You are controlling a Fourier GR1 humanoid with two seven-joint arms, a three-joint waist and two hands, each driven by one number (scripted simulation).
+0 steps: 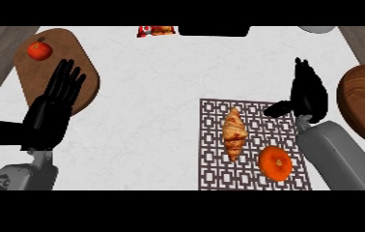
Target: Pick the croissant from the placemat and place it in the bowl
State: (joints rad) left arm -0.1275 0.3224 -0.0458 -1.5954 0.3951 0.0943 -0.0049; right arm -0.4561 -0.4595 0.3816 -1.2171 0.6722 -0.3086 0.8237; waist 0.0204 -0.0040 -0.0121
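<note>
Croissant (234, 133): centre-right of frame, on placemat (214, 173), beside orange (274, 163). Right hand (306, 93) near, fingers straight, empty. Advice: descend along pastry's length, avoid orange.

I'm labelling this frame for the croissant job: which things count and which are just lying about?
Belongs to the job:
- croissant
- placemat it lies on
- wooden bowl at the right edge
- right hand, open beside the placemat

Just lying about:
- orange on the placemat
- tomato on the cutting board
- left hand, resting open
</note>
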